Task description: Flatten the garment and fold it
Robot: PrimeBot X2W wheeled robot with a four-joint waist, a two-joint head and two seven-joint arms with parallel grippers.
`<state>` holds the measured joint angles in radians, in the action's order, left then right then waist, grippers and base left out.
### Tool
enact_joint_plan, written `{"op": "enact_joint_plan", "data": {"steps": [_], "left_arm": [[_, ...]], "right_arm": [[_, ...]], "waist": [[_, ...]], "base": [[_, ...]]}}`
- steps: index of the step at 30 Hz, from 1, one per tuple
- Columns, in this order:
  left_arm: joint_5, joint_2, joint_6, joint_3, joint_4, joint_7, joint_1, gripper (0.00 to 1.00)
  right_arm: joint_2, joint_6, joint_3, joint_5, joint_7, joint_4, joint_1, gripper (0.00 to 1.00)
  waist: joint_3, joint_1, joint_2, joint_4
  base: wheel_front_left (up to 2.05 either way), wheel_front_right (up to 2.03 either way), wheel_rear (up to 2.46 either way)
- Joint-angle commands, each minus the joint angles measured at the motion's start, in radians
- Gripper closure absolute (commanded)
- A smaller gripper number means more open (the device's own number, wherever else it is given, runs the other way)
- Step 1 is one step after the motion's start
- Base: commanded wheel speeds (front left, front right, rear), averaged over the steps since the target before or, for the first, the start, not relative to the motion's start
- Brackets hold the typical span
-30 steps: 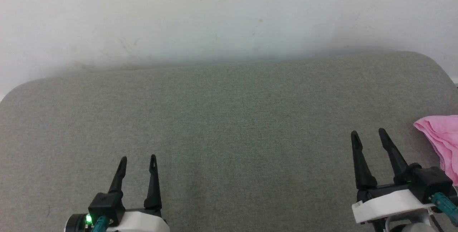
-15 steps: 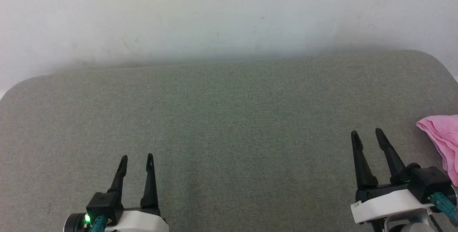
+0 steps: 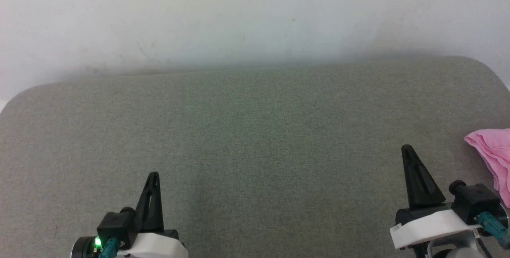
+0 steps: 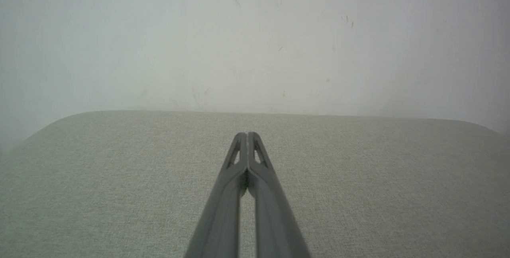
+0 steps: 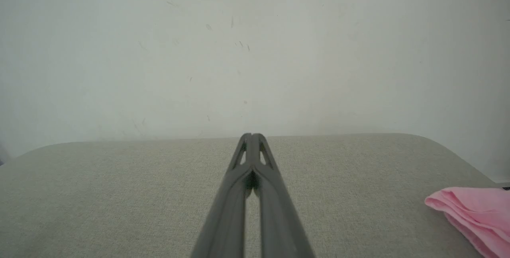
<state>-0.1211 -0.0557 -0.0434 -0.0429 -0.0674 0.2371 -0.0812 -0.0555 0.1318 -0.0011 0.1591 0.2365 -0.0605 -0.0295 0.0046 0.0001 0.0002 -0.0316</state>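
Both claws closed on nothing.

- Left gripper [image 3: 153, 175]: fingers pressed together into one blade, well above the grey-green cushion [image 3: 255, 130]. Ahead of it is bare cushion, then the white wall [image 3: 255, 11].
- Right gripper [image 3: 407, 148]: same, tips touching, empty.
- The garment [image 3: 491, 156] lies to the right of the right claw, near but apart, about level with its fingers, at the cushion's right edge.

Why so, my read: both arms sit parked at the near edge, clear of the cloth, with no grasp in hand. The pink cloth lies in stacked layers, doubled over rather than spread. Most of it runs out of frame, so I cannot tell how neatly.

Views:
- Head view gives both claws and their spacing.
- Right wrist view shows the layered edges plainly, and the tips meeting.
- Left wrist view confirms closure on that side.
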Motion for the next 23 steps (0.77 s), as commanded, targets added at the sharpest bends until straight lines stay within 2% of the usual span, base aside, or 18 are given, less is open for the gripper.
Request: {"op": "enact_joint_plan", "data": {"steps": [1, 23], "left_arm": [[0.009, 0.001, 0.004, 0.003, 0.006, -0.005, 0.008, 1.0], [0.031, 0.002, 0.012, 0.011, 0.018, -0.051, 0.022, 1.0]], "right_arm": [[0.001, 0.0, 0.0, -0.008, -0.007, 0.005, 0.003, 1.0], [0.002, 0.0, 0.0, -0.038, -0.052, 0.016, 0.008, 1.0]], "waist": [[0.0, 0.0, -0.0002, 0.0], [-0.001, 0.0, -0.0002, 0.007]], "base": [[0.0, 0.0, 0.0], [0.0, 0.0, 0.0]]}}
